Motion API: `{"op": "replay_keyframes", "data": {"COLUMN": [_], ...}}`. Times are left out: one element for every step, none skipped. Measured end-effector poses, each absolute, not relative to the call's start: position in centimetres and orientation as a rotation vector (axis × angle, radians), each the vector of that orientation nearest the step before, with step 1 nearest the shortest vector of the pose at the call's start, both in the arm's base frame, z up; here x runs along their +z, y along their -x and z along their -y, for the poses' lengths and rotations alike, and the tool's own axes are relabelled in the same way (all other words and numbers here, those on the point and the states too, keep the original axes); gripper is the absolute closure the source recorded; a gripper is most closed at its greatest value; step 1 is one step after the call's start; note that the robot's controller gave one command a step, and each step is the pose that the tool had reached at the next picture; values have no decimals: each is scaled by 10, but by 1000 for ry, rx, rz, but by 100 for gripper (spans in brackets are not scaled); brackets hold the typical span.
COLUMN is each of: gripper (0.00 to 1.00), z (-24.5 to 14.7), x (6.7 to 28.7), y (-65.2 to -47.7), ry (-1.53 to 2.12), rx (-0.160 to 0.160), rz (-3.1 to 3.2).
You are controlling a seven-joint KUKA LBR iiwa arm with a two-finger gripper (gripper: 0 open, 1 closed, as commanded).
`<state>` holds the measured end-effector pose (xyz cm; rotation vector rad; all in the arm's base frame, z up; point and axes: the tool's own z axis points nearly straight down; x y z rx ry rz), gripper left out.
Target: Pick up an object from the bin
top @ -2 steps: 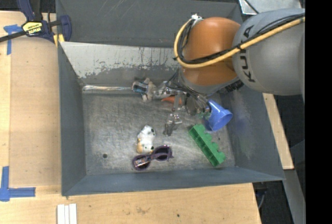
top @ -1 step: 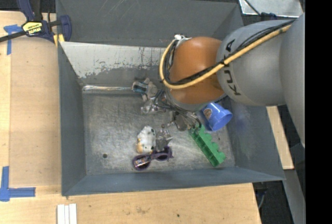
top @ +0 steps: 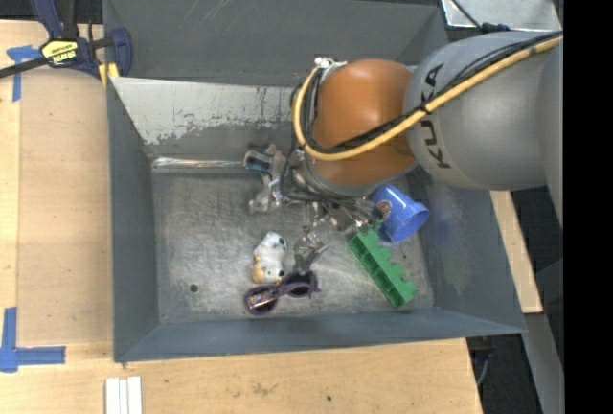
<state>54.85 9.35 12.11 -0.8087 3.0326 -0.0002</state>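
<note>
Five or so loose things down in the grey metal bin (top: 129, 240), all on its scuffed floor, well spread rather than heaped. In from the right, the arm (top: 488, 115), with an orange cover (top: 359, 120) at the wrist and a yellow cable (top: 383, 136) looped across it. Below that cover, the gripper (top: 311, 232), low over the middle of the floor. Open or closed? Cannot tell: too much metalwork bunched together under the cover.

Nearest to it, just to the left and a touch towards the front, a small white and yellow toy (top: 270, 255) lying on the floor. Close to the front wall, straight below the gripper in this view, a pair of purple sunglasses (top: 281, 293) with dark lenses, lying flat. Hard to say whether metal meets frame there.

Off to the right, a long green studded block (top: 383, 270), aslant, pointing at the front right corner. Just by that block's upper end, a blue cup (top: 402, 213) tipped on its side, tucked partly under the arm.

Over at the back, a clear rod (top: 196, 164) along the foot of the rear wall. At its right end, a small dark blue piece (top: 259, 159), hard up beside the gripper's left flank.
</note>
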Motion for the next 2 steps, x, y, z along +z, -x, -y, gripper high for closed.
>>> {"op": "replay_keyframes", "data": {"gripper": [0,100], "z": [-113,-124], "x": [79,70], "y": [-546,-556], "ry": [1004,1223], "rx": [0,-4], "rz": [-2972,-2853]}}
